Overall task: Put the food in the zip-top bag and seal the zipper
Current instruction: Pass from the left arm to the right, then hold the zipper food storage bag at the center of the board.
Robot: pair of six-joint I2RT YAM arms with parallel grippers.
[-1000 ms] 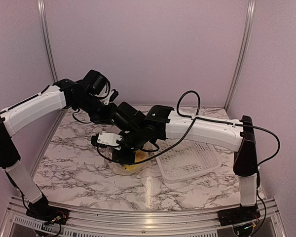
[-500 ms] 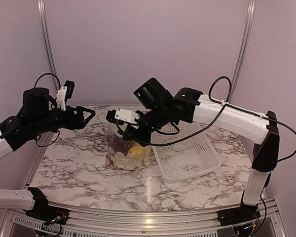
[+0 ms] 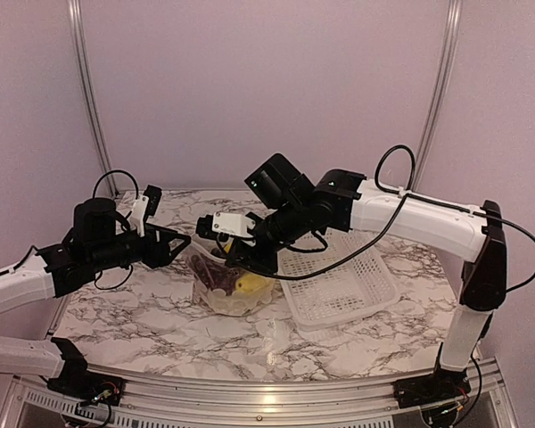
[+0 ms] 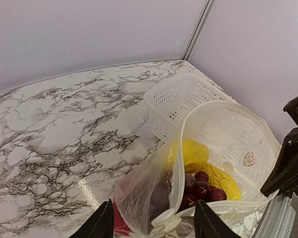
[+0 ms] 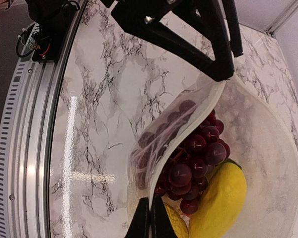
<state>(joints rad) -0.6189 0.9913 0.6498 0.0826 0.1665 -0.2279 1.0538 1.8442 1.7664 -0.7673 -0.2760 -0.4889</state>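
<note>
The zip-top bag point(image 3: 221, 301) slumps on the bench point(image 3: 143, 312) just beside the basket point(image 3: 339, 285), its mouth gaping. Inside I can see dark grapes point(image 5: 193, 148) and a smooth yellow piece point(image 5: 221, 198). My right claw point(image 5: 150, 206) is clenched on the zipper point(image 5: 181, 134), pinching one spot of that thin pale strip. My left claw point(image 4: 153, 213) is released, its fingers straddling a puckered bit of rim at the other end; from this angle it may be brushing the film, I can't be sure. To seal well, I'd close the left claw on the strip itself, not the loose film below it. Then I'd draw the two grips apart so the mouth flattens into one line, and pinch along it. The film is clear, limp and crinkly, the fruit glossy and rounded, the basket rigid and perforated, and the bench slick marble-patterned.
</note>
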